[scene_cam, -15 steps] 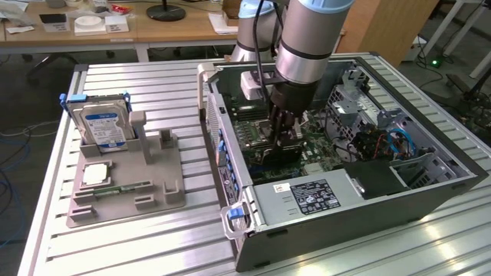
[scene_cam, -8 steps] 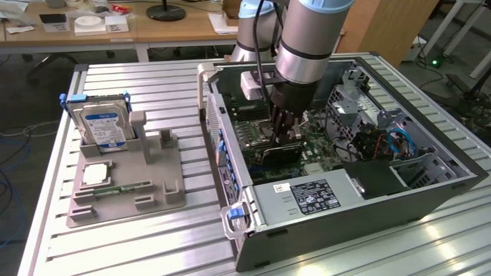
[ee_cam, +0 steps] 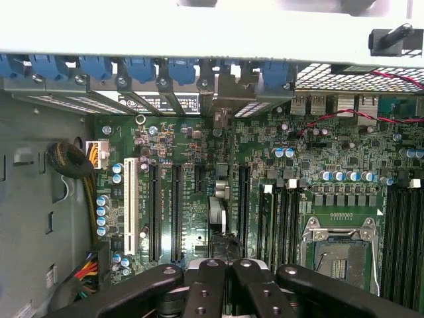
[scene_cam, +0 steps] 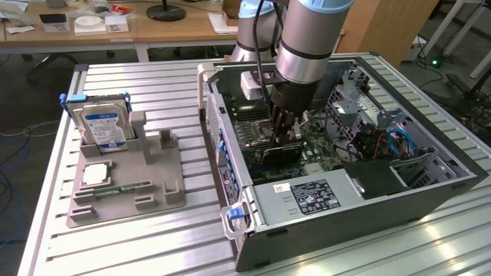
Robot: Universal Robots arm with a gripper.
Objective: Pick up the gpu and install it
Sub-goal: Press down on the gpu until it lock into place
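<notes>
The gpu [scene_cam: 277, 154] is a thin dark card standing on edge inside the open computer case [scene_cam: 429, 190], low over the green motherboard [scene_cam: 318, 164]. My gripper [scene_cam: 286, 137] reaches down into the case from above and is shut on the card's upper edge. In the wrist view the black fingers [ee_cam: 199, 285] are pressed close together, and the gpu [ee_cam: 218, 212] shows edge-on as a narrow strip running away from my gripper [ee_cam: 224, 281]. Its pale bracket end [ee_cam: 224, 99] reaches the row of rear slot openings. Black expansion slots [ee_cam: 175, 212] run along either side of the card.
A grey fixture [scene_cam: 165, 198] on the exterior view's left holds a silver hard drive [scene_cam: 103, 127], a square chip [scene_cam: 96, 174] and a green memory stick [scene_cam: 119, 188]. Inside the case are the power supply [scene_cam: 307, 198], cables [scene_cam: 383, 144] and the processor socket [ee_cam: 338, 255].
</notes>
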